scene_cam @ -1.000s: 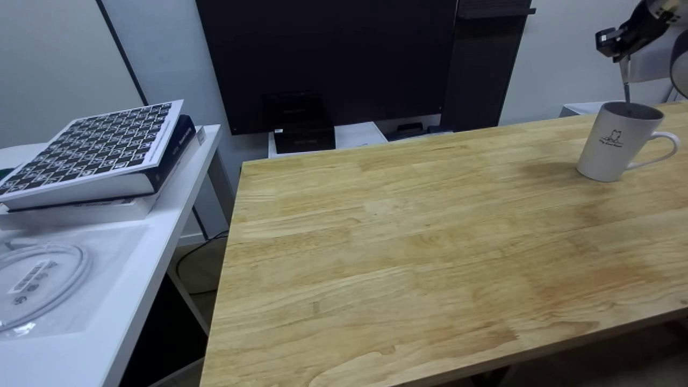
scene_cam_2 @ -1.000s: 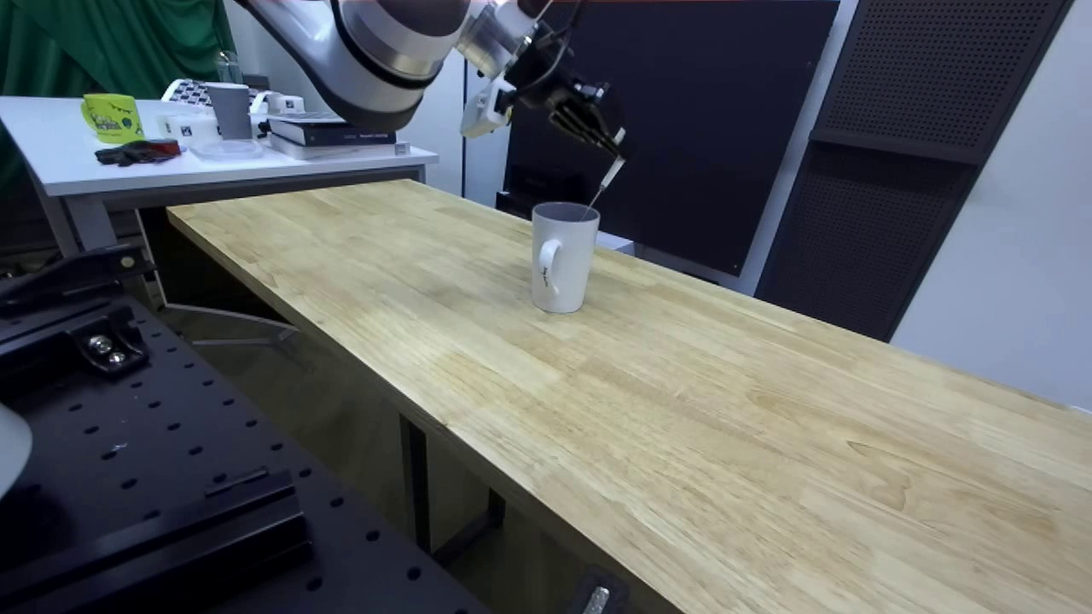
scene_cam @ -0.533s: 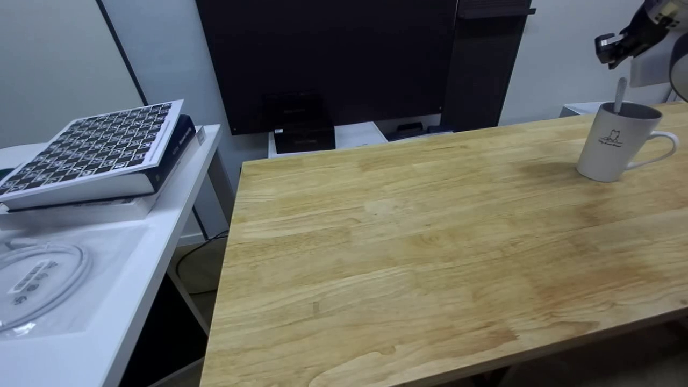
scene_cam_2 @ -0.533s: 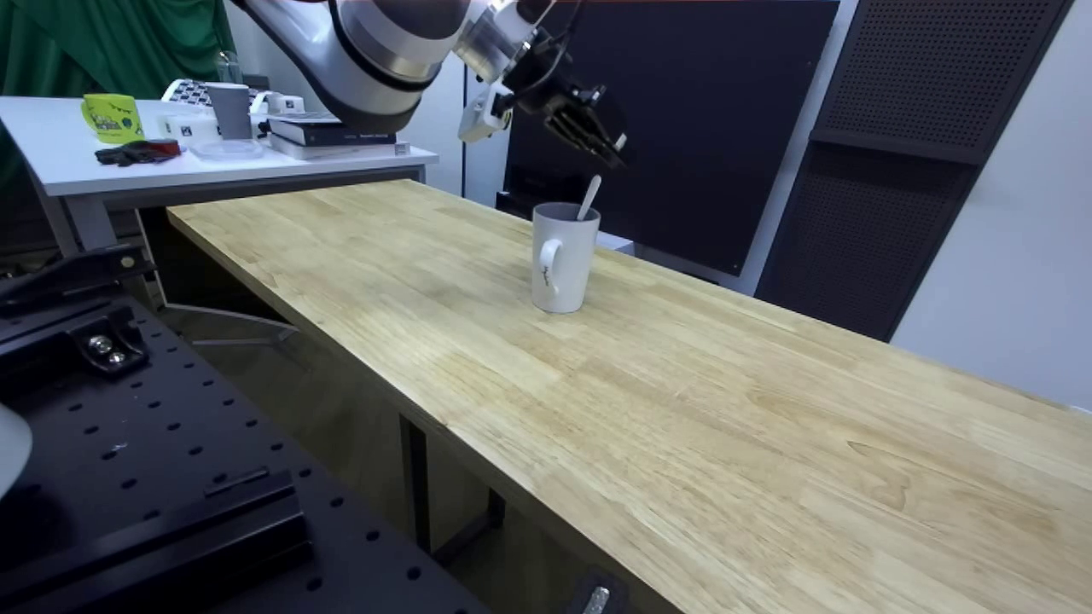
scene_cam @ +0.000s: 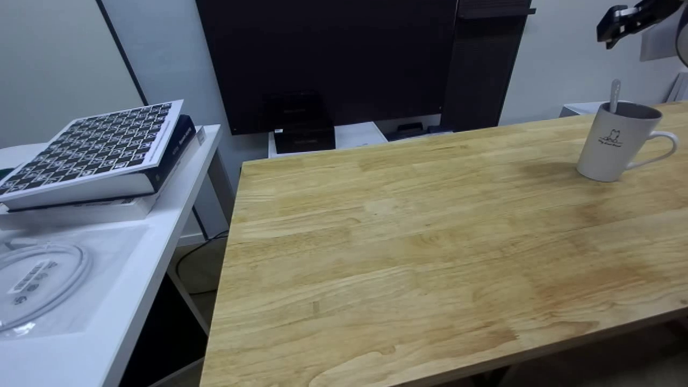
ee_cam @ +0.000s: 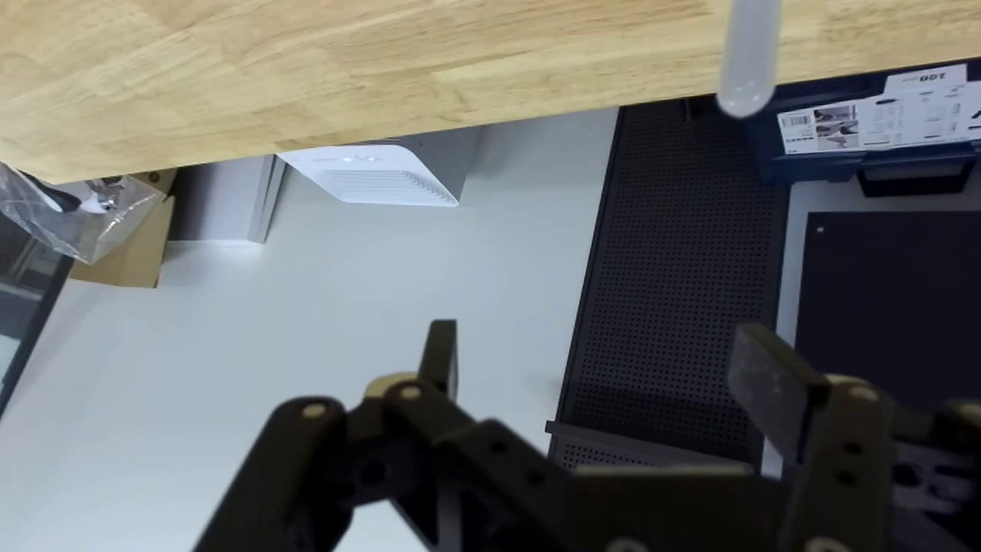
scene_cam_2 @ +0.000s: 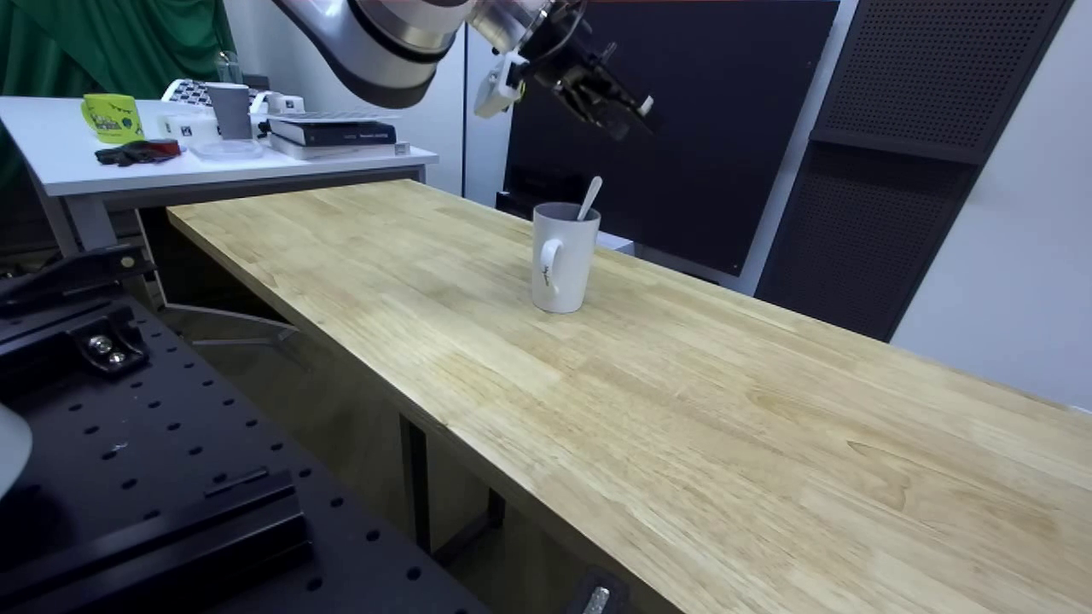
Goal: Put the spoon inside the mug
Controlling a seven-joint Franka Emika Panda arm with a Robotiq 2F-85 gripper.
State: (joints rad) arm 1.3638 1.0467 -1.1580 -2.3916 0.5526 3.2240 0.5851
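Observation:
The white mug (scene_cam: 618,144) stands upright on the wooden table, its loop handle and small dark print showing; in an exterior view the mug (scene_cam_2: 566,264) is toward the table's far edge. The spoon (scene_cam: 615,95) is inside it, leaning on the rim with the pale handle end sticking up. Its bowl is hidden by the mug wall. In the wrist view the spoon's handle end (ee_cam: 747,65) pokes in from the top, clear of the fingers, while the mug is out of view. Above the mug, my gripper (ee_cam: 594,337) is open, with nothing between its pads (ee_cam: 769,383).
Behind the wooden table (scene_cam_2: 768,409) are a large dark panel (scene_cam_2: 682,153) and a perforated board (scene_cam_2: 904,170). A white side table holds books (scene_cam_2: 333,134), a yellow-green packet (scene_cam_2: 113,118) and a grey cup (scene_cam_2: 229,111).
The gripper has let go of the spoon and opened wide. The spoon has dropped deeper into the mug and leans on its rim. The gripper has risen away from it.

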